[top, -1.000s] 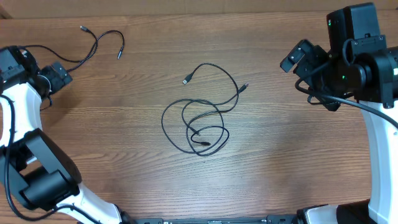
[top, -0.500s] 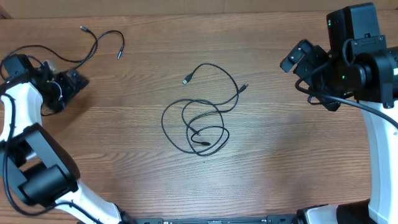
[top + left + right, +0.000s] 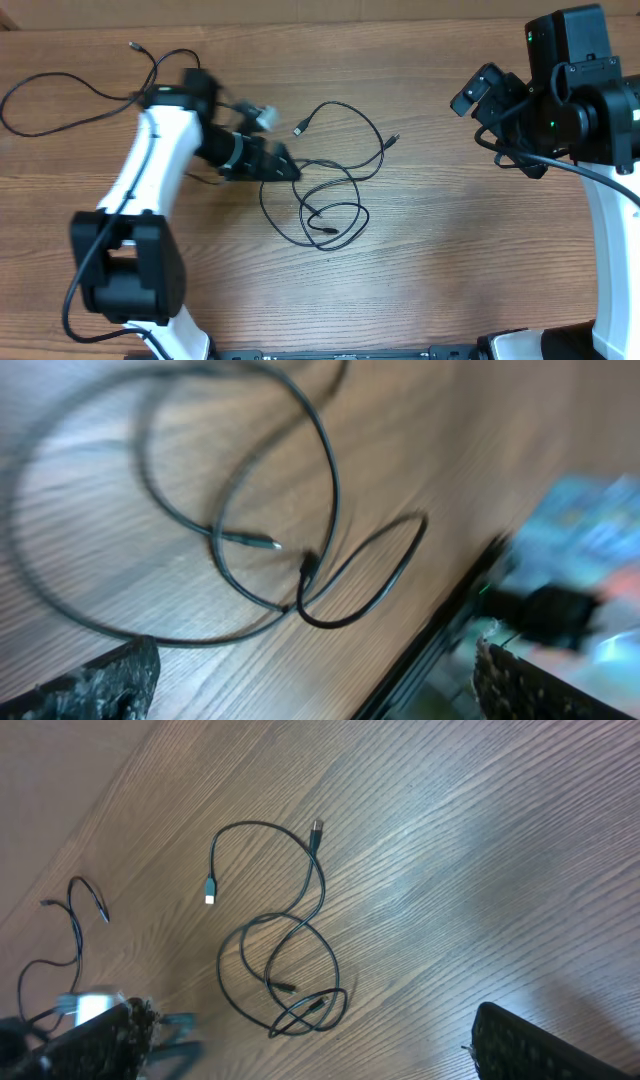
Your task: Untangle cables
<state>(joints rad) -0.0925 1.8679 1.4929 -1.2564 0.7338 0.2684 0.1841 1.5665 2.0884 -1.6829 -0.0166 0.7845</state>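
Left arm stretches across, its end effector spread beside the tangled cables

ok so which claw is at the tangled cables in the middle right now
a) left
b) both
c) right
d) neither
a, the left claw is at the left edge of the tangled cables, while the right claw is far off to the side, well apart from them.
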